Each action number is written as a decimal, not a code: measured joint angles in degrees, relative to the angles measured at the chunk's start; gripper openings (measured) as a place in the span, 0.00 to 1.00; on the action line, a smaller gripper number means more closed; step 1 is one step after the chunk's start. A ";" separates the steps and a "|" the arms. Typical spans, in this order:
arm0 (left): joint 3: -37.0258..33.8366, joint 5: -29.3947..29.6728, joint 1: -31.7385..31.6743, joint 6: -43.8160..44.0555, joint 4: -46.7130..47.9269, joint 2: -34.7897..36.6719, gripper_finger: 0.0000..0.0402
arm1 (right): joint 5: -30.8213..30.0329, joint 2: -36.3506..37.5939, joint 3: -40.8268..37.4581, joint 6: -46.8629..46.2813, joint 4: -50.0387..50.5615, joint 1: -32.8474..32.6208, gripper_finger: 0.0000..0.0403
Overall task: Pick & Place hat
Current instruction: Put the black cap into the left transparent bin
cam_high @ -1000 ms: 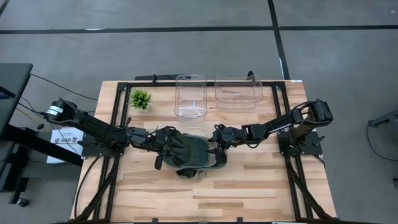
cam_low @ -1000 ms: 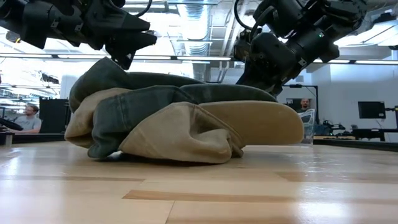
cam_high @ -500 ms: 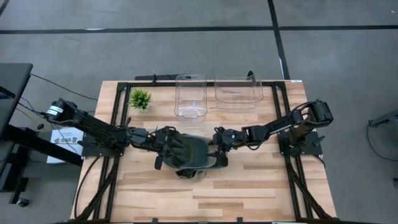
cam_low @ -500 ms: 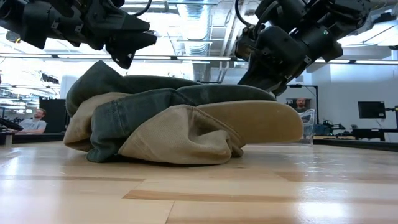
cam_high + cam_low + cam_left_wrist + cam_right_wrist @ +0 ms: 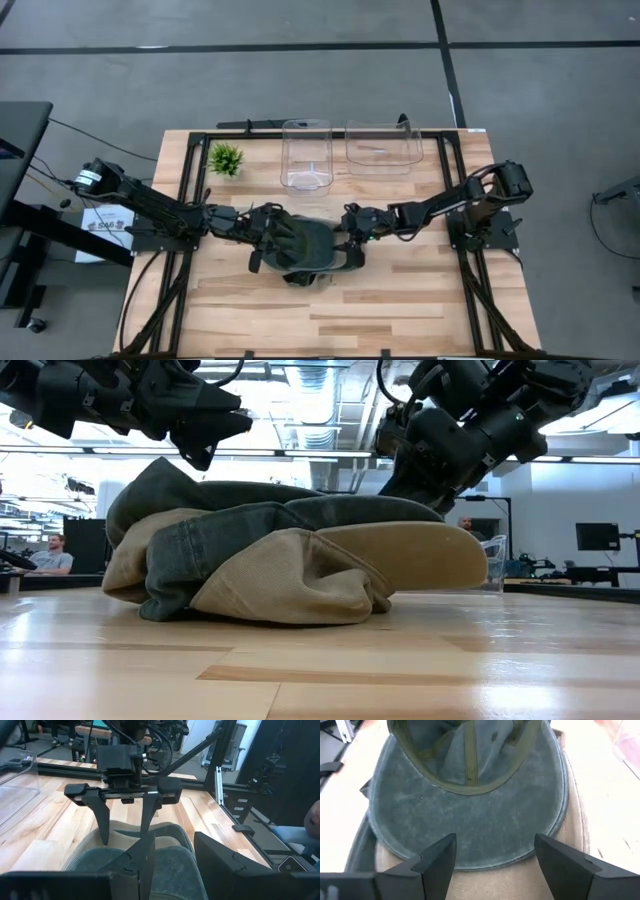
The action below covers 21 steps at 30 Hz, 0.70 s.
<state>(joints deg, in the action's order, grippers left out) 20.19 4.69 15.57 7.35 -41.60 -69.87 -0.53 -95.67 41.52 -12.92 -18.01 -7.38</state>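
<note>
left gripper (image 5: 268,232) sits over the left edge of the caps (image 5: 308,246) mid-table, fingers apart. right gripper (image 5: 350,228) at the right edge, fingers apart, straddling the top cap's brim (image 5: 470,827), which points toward it; right arm looks better placed to grab.

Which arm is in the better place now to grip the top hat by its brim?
The right one, probably. The right gripper is open, with the green hat's brim edge lying between its fingers. The left gripper is over the crown side, also open, with no edge between its fingers.
</note>
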 joint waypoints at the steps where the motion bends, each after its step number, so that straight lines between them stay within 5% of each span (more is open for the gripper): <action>1: 0.00 0.00 0.00 0.00 0.00 0.00 0.33 | 0.11 -1.07 0.38 0.62 -0.69 0.00 0.65; 10: 0.00 0.00 0.00 0.00 -0.24 0.00 0.33 | 0.22 -8.17 8.37 7.38 4.50 -0.23 0.65; 21: 0.00 0.00 0.02 0.02 -0.22 0.00 0.33 | -0.27 -5.13 11.67 10.96 8.51 -1.24 0.65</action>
<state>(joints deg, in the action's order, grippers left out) 20.18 4.69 15.59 7.38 -41.82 -69.87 -0.81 -100.80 53.19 -1.96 -9.50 -8.62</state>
